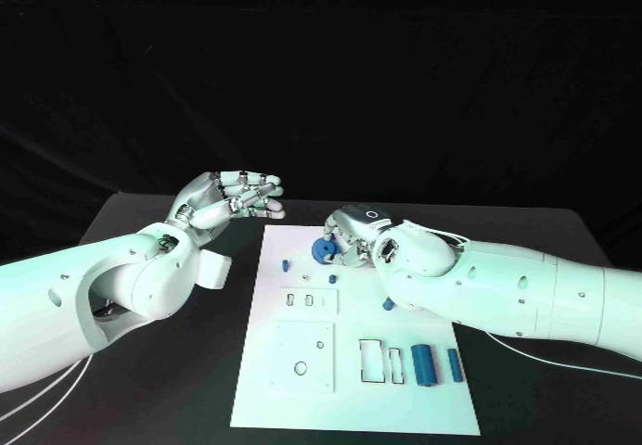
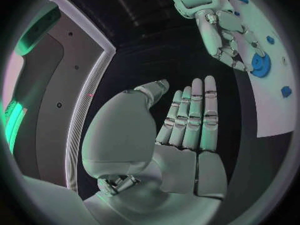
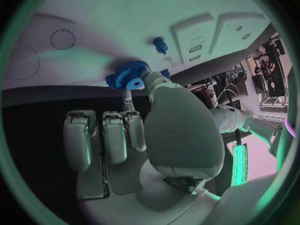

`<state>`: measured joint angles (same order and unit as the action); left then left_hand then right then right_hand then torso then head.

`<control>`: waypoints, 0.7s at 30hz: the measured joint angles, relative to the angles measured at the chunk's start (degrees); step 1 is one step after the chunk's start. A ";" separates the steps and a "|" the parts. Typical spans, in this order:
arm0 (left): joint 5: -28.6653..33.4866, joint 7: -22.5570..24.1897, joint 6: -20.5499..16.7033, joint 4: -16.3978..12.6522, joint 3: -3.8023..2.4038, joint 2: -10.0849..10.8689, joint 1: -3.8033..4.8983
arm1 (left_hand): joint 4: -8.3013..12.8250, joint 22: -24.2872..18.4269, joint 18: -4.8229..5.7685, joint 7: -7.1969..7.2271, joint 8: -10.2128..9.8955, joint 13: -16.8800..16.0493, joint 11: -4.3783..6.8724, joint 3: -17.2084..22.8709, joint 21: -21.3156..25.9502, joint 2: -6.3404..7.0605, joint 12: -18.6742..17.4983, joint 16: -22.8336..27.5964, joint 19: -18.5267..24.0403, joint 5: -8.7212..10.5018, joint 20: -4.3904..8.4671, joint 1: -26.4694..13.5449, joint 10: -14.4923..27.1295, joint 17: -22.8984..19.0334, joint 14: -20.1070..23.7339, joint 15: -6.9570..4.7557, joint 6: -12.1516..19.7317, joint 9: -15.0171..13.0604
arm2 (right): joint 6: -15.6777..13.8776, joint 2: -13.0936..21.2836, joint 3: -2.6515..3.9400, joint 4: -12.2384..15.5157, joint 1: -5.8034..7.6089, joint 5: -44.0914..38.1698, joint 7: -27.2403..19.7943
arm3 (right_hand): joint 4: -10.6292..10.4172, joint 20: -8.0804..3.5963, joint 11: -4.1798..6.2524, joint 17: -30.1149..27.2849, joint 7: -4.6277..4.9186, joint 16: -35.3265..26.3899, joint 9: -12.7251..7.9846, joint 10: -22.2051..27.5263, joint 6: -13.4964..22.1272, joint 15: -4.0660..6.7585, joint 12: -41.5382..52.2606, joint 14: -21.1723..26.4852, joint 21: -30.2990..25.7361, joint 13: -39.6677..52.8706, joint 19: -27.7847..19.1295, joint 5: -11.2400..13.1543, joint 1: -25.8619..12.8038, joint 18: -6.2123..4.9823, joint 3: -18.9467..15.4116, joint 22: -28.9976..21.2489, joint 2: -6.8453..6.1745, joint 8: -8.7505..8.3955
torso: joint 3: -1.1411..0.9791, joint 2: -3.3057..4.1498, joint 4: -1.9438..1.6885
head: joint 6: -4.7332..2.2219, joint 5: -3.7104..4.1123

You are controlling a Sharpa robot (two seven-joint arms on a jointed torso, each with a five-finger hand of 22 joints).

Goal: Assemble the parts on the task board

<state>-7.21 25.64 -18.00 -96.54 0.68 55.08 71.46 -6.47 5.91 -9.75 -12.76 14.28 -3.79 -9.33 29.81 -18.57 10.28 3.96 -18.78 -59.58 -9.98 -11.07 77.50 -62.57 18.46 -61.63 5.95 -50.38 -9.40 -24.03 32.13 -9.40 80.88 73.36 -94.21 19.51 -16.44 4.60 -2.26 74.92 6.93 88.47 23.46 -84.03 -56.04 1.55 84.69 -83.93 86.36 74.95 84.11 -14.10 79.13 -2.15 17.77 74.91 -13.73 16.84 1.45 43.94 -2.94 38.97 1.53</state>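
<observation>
- Pinching a blue gear point(image 1: 324, 249) at the task board's point(image 1: 351, 394) 12 o'clock end, the right hand point(image 1: 353, 234) has it between thumb and finger.
- Left hand point(image 1: 227, 200) hovers off the board's 10 o'clock corner over the worktop point(image 1: 160, 394), fingers apart, holding nothing.

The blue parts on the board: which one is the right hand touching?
The toothed blue gear at the board's far end; the right hand rests on it. The other blue parts lie apart, untouched.
</observation>
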 measured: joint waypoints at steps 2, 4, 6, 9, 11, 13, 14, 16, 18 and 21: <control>0.00 -0.03 0.02 0.01 0.00 -0.02 0.00 | 0.00 0.00 0.00 0.00 0.00 0.00 0.00 0.00 0.00 0.00 0.00 0.00 0.00 0.00 0.00 0.00 0.00 0.00 0.00 0.00 0.00 0.00 | 0.10 0.03 0.00 0.00 0.00 -0.06 0.11 | 0.00 0.00 0.00 0.00 -0.03 0.00 0.00 0.00 0.10 0.00 0.00 0.00 0.00 0.00 0.00 0.00 0.00 0.00 0.00 0.00 0.00 -0.01 | 0.00 -0.01 0.00 | 0.00 0.07; 0.00 -0.05 0.04 0.03 0.00 -0.04 0.00 | 0.00 0.00 0.00 0.00 0.00 0.00 0.00 0.00 0.00 0.00 0.00 0.00 0.00 0.00 0.00 0.00 0.00 0.00 0.00 0.00 0.00 0.00 | 0.20 0.03 0.02 0.01 0.01 -0.11 0.21 | 0.00 0.00 0.00 0.00 -0.03 0.00 0.00 0.00 0.11 0.00 0.00 0.00 0.00 0.00 0.00 0.00 0.00 0.00 0.00 0.00 0.00 -0.01 | 0.00 -0.01 0.00 | 0.00 0.13; 0.00 -0.07 0.05 0.04 0.01 -0.05 0.00 | 0.00 0.00 0.00 0.00 0.00 0.00 0.00 0.00 0.00 0.00 0.00 0.00 0.00 0.00 0.00 0.00 0.00 0.00 0.00 0.00 0.00 0.00 | 0.26 0.03 0.02 0.08 0.01 -0.14 0.29 | -0.01 0.00 0.00 -0.01 0.00 0.00 0.00 0.00 0.13 0.00 0.00 0.00 0.00 0.00 0.00 0.00 0.00 0.00 -0.01 0.00 0.00 -0.03 | 0.01 0.00 -0.01 | 0.00 0.16; 0.00 -0.10 0.08 0.05 0.01 -0.06 0.00 | 0.00 0.00 0.00 0.00 0.00 0.00 0.00 0.00 0.00 0.00 0.00 0.00 0.00 0.00 0.00 0.00 0.00 0.00 0.00 0.00 0.00 0.00 | 0.27 0.03 0.03 0.12 0.01 -0.20 0.41 | -0.15 0.00 0.00 -0.01 0.01 0.00 0.03 0.00 0.15 0.00 0.00 0.00 0.00 -0.01 0.00 0.00 0.00 0.00 -0.15 -0.01 0.00 -0.08 | 0.01 0.00 -0.03 | -0.01 0.20; 0.00 -0.12 0.09 0.06 0.01 -0.06 0.00 | 0.00 0.00 0.00 0.00 0.00 0.00 0.00 0.00 0.00 0.00 0.00 0.00 0.00 0.00 0.00 0.00 0.00 -0.01 0.00 0.00 0.00 0.00 | 0.27 0.01 0.03 0.12 0.00 -0.22 0.48 | -0.02 0.00 0.00 -0.01 0.02 0.00 0.06 0.00 0.17 0.00 0.00 0.00 0.00 -0.01 0.00 0.00 0.00 0.00 -0.28 0.00 0.00 -0.13 | 0.01 0.00 -0.03 | -0.01 0.21; 0.00 -0.14 0.10 0.06 0.01 -0.06 0.00 | 0.00 0.00 0.00 0.00 0.00 0.01 0.00 0.00 0.00 0.00 0.00 0.00 0.00 0.00 0.00 0.00 0.00 0.00 0.00 0.00 0.00 0.00 | 0.23 0.00 0.03 0.06 -0.01 -0.23 0.53 | -0.09 0.00 0.00 -0.01 0.07 0.00 0.18 0.00 0.95 0.00 -0.35 0.00 0.00 -0.01 0.00 0.00 -0.89 0.00 -0.78 -0.01 -0.04 -0.52 | 0.01 0.00 -0.05 | -0.01 0.21; 0.00 -0.15 0.11 0.06 0.01 -0.06 0.00 | 0.00 0.00 0.00 0.00 0.00 0.01 0.00 0.00 0.00 0.00 0.00 0.00 0.00 0.00 0.00 0.00 0.00 0.01 0.00 0.00 0.00 0.00 | 0.22 -0.02 0.01 0.02 -0.03 -0.23 0.54 | -0.12 0.00 -0.04 -0.01 0.34 0.00 0.14 -0.01 2.16 0.00 -0.86 0.00 0.00 -0.01 0.00 -0.01 -1.07 0.00 -1.15 -0.01 -0.14 -1.30 | 0.01 0.00 -0.05 | -0.01 0.21; 0.00 -0.18 0.12 0.06 0.01 -0.05 0.00 | 0.00 0.00 0.00 0.00 0.00 0.01 0.00 0.00 0.00 0.00 0.00 0.00 0.00 0.00 0.00 0.00 0.00 0.13 0.00 0.00 0.00 0.00 | 0.18 -0.07 -0.05 -0.06 -0.11 -0.23 0.54 | -0.17 0.42 -1.23 -0.01 1.46 0.00 -0.94 0.09 6.17 -0.78 -1.93 -0.09 -0.39 -0.01 -0.08 -0.10 -1.53 0.01 -2.58 -0.01 -0.40 -4.05 | 0.04 0.00 -0.05 | -0.02 0.22; 0.00 -0.20 0.13 0.06 0.01 -0.04 0.00 | 0.00 0.00 0.00 0.00 0.00 0.01 0.00 0.00 0.00 0.00 0.00 0.00 0.00 0.00 0.00 0.00 0.00 0.13 0.00 0.00 0.00 0.00 | 0.15 -0.10 -0.06 -0.11 -0.13 -0.19 0.54 | -0.30 1.40 -2.20 -0.01 2.61 0.00 -2.02 0.07 9.55 -1.78 -2.31 -0.11 -0.39 -0.01 -0.11 -0.28 -1.95 -0.01 -6.68 -0.01 0.03 -6.51 | 0.04 0.00 -0.04 | -0.05 0.22; 0.00 -0.25 0.16 0.06 0.01 -0.03 0.00 | 0.00 0.00 0.01 0.00 0.00 0.01 -0.13 0.00 0.00 0.00 0.00 0.00 0.00 0.00 0.00 0.00 0.13 0.13 0.00 0.00 0.00 0.00 | 0.10 -0.11 -0.06 -0.14 -0.13 -0.10 0.54 | -0.44 1.77 -2.48 -0.01 3.05 0.00 -2.49 -0.02 10.35 -1.97 -2.31 -0.10 -0.39 -0.02 -0.11 -0.33 -2.42 -0.01 -9.74 -0.01 0.51 -7.53 | 0.03 0.01 -0.04 | -0.06 0.25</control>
<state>-7.21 25.39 -17.85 -96.48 0.69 55.05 71.46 -6.48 5.91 -9.75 -12.77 14.28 -3.79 -9.46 29.81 -18.57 10.28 3.96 -18.78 -59.58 -9.98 -11.07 77.50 -62.44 18.58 -61.63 5.95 -50.38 -9.40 -23.94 32.02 -9.46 80.74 73.23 -94.31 20.05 -16.88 6.37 -4.74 74.91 9.98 88.47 20.97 -84.05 -45.70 -0.42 82.39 -84.03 85.98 74.93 84.00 -14.43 76.71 -2.17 8.03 74.90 -13.23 9.32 1.48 43.95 -2.98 38.91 1.77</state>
